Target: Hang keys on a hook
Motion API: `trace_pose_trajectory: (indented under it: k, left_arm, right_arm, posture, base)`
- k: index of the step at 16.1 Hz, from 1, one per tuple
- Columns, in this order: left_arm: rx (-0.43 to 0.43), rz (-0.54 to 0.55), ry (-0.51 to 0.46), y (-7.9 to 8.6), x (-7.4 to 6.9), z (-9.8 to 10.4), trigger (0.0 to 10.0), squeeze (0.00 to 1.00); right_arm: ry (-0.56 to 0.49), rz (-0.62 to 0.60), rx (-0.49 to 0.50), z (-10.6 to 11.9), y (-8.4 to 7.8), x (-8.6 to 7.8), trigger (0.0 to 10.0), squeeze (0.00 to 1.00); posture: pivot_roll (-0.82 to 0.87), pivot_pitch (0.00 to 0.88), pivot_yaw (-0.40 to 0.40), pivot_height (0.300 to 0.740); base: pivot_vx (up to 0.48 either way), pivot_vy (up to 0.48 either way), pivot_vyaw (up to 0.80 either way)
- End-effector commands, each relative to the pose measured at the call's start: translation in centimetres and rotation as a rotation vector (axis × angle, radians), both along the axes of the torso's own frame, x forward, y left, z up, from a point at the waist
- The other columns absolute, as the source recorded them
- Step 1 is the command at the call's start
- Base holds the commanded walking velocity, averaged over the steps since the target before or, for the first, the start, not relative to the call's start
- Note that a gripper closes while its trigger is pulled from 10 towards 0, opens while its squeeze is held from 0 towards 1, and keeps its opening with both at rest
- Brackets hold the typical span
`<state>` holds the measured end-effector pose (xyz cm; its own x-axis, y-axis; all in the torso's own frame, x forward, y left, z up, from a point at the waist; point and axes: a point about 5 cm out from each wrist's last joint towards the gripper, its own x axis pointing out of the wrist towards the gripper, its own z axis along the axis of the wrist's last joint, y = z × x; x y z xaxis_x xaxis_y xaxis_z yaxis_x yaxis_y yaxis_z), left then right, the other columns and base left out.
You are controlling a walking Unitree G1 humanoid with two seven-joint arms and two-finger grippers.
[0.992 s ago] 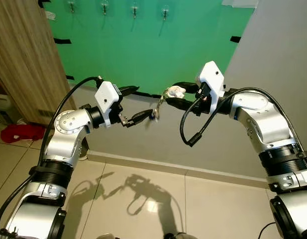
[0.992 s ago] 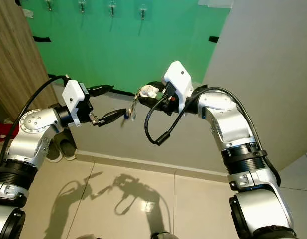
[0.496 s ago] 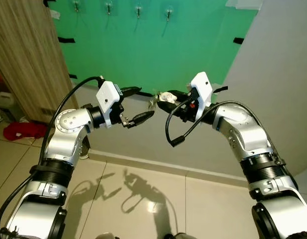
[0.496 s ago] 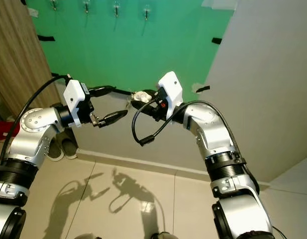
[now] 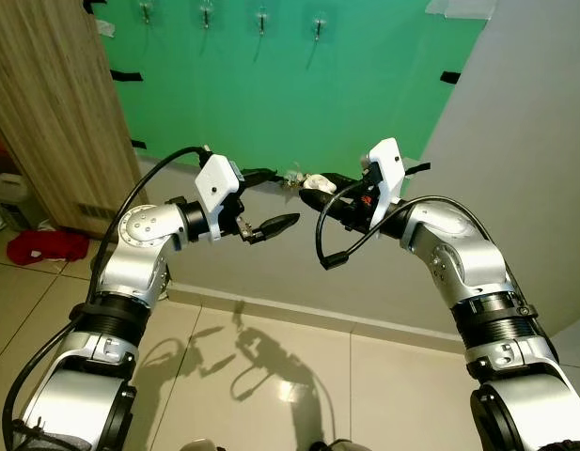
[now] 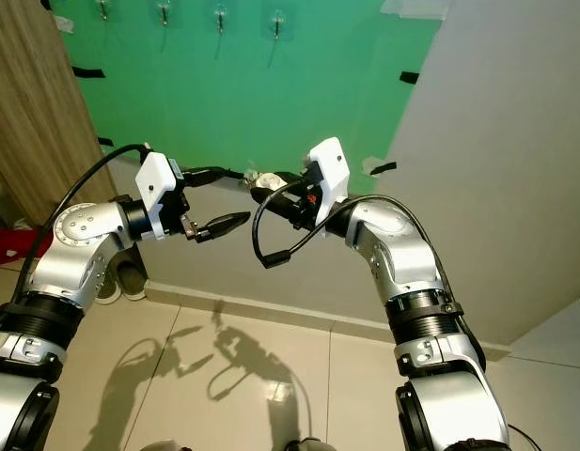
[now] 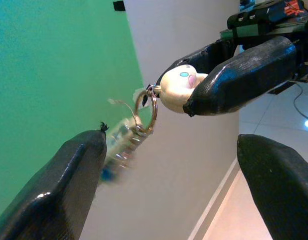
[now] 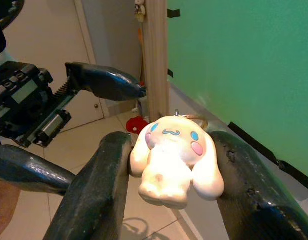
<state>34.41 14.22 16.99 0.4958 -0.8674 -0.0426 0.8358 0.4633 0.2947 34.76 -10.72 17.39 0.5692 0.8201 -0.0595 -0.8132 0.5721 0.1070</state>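
Observation:
My right gripper (image 5: 308, 188) is shut on a smooth white charm (image 8: 171, 155), held chest-high in front of the wall. From the charm hangs a metal key ring (image 7: 146, 107) with keys (image 7: 119, 145) that are blurred. My left gripper (image 5: 286, 197) is open and faces the right one. Its fingers (image 7: 69, 190) stand just short of the hanging keys without touching them. Several small hooks (image 5: 261, 19) sit in a row high on the green wall (image 5: 271, 85), well above both grippers.
A wooden cabinet (image 5: 45, 113) stands at the left, with a red cloth (image 5: 45, 246) on the tiled floor (image 5: 271, 376) beside it. Slippers (image 6: 120, 277) lie by the wall base. A grey wall (image 5: 534, 141) closes the right side.
My right gripper carried the charm and keys leftwards, then held. My left gripper has advanced to the right, so the keys now hang just beyond its open fingers. The camera shifted slightly.

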Motion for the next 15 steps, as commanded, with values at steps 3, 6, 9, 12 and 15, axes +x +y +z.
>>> trace_pose_trajectory:
  k: [3,6,9,12,15]
  left_arm:
    - [0.006,-0.017,-0.015,-0.9,0.4,0.5,10.0,0.00]
    - [0.011,-0.008,-0.016,-1.2,0.5,0.2,10.0,0.00]
    - [0.002,0.005,-0.013,-1.8,0.7,-0.1,10.0,0.00]
    - [-0.008,0.009,-0.009,-2.2,0.9,-0.2,10.0,0.00]
    - [-0.010,0.012,-0.022,-2.5,1.2,-0.1,10.0,0.00]
  right_arm:
    - [-0.021,0.016,-0.010,0.8,-0.4,-0.2,10.0,0.00]
    - [-0.029,0.026,-0.012,1.3,-0.5,-0.1,10.0,0.00]
    - [-0.070,0.065,-0.009,2.4,0.1,-0.5,10.0,0.00]
    - [-0.077,0.093,-0.011,2.8,0.3,-0.6,10.0,0.00]
    - [-0.078,0.125,-0.040,2.7,0.5,-0.9,10.0,0.00]
  posture:
    - [-0.05,0.000,-0.103,0.740]
    - [-0.05,0.000,-0.117,0.740]
    - [-0.05,0.000,-0.131,0.740]
    - [-0.06,0.000,-0.138,0.740]
    - [-0.06,0.000,-0.137,0.740]
  base:
    - [0.000,0.000,0.00]
    - [0.000,0.000,0.00]
    - [0.000,0.000,0.00]
    - [0.000,0.000,0.00]
    - [0.000,0.000,0.00]
